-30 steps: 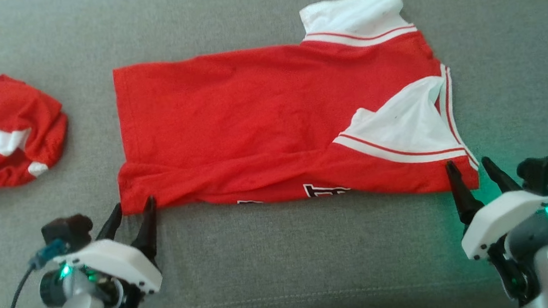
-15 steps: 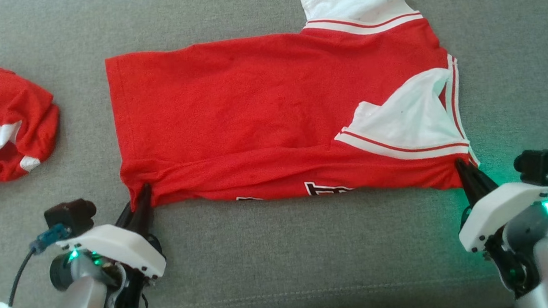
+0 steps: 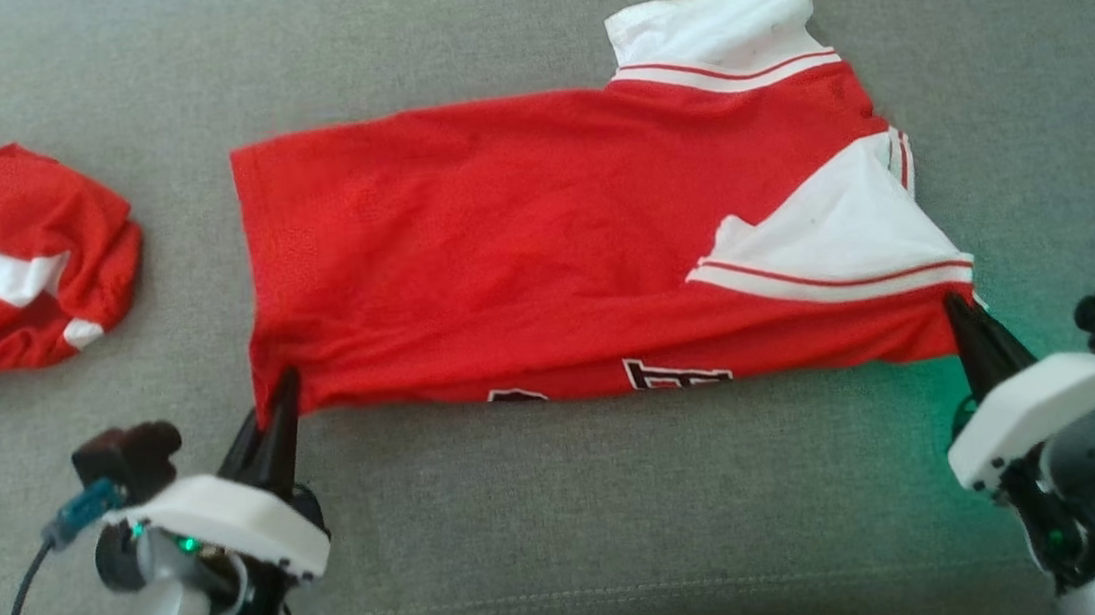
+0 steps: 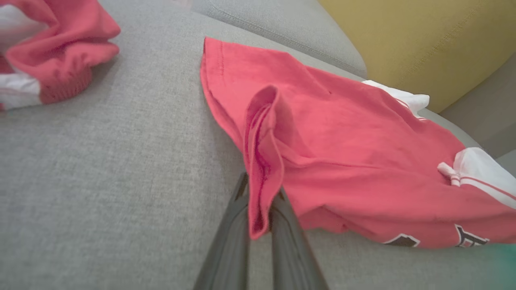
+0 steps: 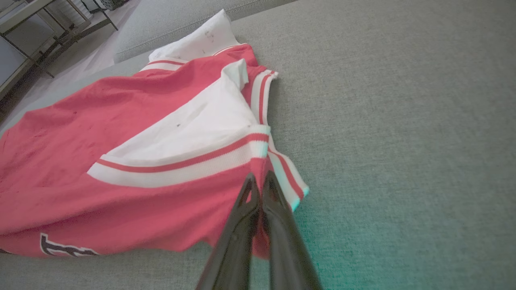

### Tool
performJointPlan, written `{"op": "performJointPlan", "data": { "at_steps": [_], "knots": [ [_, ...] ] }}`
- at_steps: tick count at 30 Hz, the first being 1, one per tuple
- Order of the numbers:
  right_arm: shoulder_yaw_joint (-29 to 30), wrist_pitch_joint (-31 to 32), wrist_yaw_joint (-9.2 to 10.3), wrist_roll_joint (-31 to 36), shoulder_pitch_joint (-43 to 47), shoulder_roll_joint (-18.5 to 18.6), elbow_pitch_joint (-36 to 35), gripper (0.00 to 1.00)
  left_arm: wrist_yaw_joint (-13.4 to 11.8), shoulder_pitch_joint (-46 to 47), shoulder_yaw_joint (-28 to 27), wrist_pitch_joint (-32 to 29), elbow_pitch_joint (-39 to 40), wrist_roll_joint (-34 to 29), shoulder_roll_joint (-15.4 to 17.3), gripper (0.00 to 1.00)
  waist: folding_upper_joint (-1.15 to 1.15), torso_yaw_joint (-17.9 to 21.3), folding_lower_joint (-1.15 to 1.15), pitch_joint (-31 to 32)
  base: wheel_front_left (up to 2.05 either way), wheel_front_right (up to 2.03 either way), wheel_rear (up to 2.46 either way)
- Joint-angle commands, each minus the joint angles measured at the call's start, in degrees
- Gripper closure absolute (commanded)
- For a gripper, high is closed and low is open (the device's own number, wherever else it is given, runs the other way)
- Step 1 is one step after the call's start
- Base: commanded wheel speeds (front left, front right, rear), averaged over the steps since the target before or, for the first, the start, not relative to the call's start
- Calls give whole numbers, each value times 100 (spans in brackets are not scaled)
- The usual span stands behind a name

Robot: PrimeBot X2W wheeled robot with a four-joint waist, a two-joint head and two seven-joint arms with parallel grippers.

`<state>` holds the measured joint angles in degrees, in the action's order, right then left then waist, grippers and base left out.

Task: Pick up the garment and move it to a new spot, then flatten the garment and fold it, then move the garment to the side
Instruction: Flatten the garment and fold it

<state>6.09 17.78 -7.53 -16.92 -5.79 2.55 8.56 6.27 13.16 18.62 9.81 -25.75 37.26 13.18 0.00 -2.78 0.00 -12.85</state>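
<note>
Red jersey [image 3: 521,240] with white sleeves lies spread across the middle of the grey sofa seat [image 3: 569,526]. Left hand [image 3: 280,385] is pinched tight on its near-left hem corner, and right hand [image 3: 956,306] on its near-right corner below the striped white sleeve. Bunched red-white garment [image 3: 0,260] sits far left, well apart. Yellow cushion [image 4: 423,40] behind.

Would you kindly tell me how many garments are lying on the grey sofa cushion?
2. A red jersey with white sleeves lies spread across the middle of the cushion; a crumpled red-and-white mesh garment sits apart at its left. Others could lie out of frame.
</note>
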Motion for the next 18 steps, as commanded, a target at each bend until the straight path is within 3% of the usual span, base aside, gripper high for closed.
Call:
{"op": "performJointPlan", "data": {
  "at_steps": [1, 16, 17, 18],
  "knots": [
    [-55, 56, 4, -44, 102, 32, -324, 100, -67, -42, -245, -53, 289, 65, 225, 100, 0, -26, 0, 78, 0, 0, 0],
    [16, 401, 4, -486, 1255, 32, -1111, 100, -700, -1174, -349, -762, 1535, 317, 467, 100, 0, 19, 0, 399, 0, 0, 0],
    [-29, 377, 4, -492, 1237, 32, -1105, 100, -723, -1184, -334, -810, 1534, 328, 459, 77, 0, 25, 0, 403, 0, 0, 0],
    [-68, 320, 4, -493, 1198, 32, -1084, 53, -747, -1185, -317, -854, 1512, 335, 448, 12, 0, 34, 0, 409, 0, 0, 0]
  ]
}}
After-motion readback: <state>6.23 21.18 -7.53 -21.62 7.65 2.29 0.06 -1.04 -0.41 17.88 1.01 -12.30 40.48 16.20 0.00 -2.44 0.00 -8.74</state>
